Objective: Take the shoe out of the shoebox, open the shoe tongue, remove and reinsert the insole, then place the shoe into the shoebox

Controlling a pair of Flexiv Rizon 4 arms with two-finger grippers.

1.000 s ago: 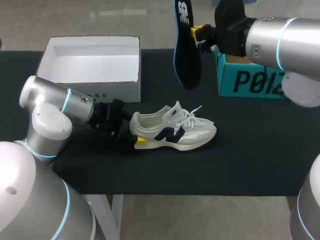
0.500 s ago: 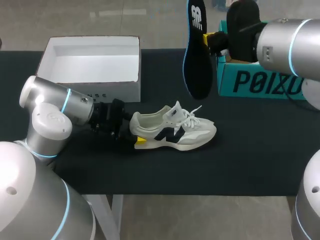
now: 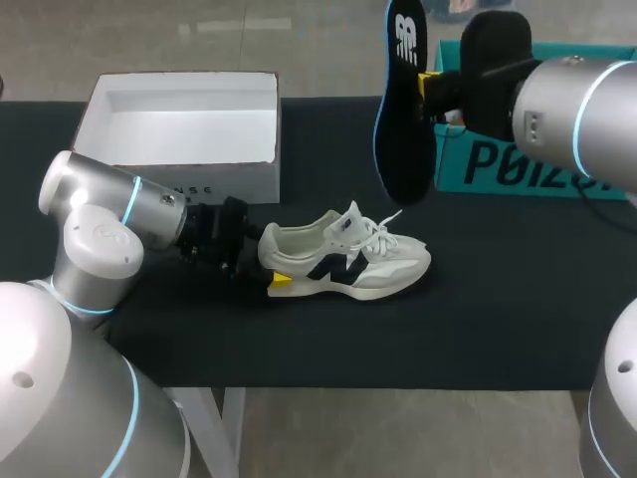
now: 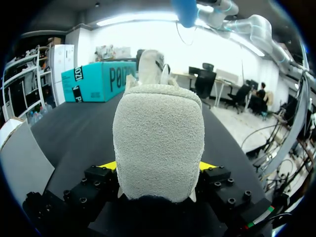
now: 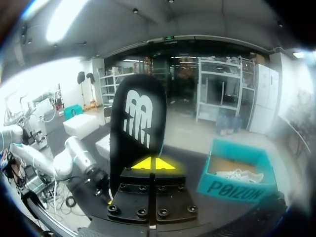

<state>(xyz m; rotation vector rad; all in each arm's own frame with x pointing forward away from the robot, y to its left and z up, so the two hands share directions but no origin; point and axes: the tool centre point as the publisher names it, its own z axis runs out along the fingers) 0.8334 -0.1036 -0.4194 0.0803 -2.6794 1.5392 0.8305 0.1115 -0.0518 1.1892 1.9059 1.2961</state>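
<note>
Holding what on the left?

> My left gripper is clamped on the heel of the shoe, one yellow tip on each side. In the left wrist view the heel fills the gap between the tips.

Shoe position?

> It's on the black table, upright on its sole. Heel faces my left arm, toe points to my right, laces loose. It's outside both boxes and touches neither.

Right side?

> My right gripper is pinched shut on the edge of the insole, carrying it in the air over the far side of the table. The insole hangs on end, dark, with a white logo at the upper end. Its lower end is above and beyond the shoe's toe half, well clear of the shoe.

Boxes?

> The white box is open-topped at the far left of the table, just behind my left wrist. The teal box is at the far right, behind the insole. The right wrist view shows a second shoe lying inside it.
</note>
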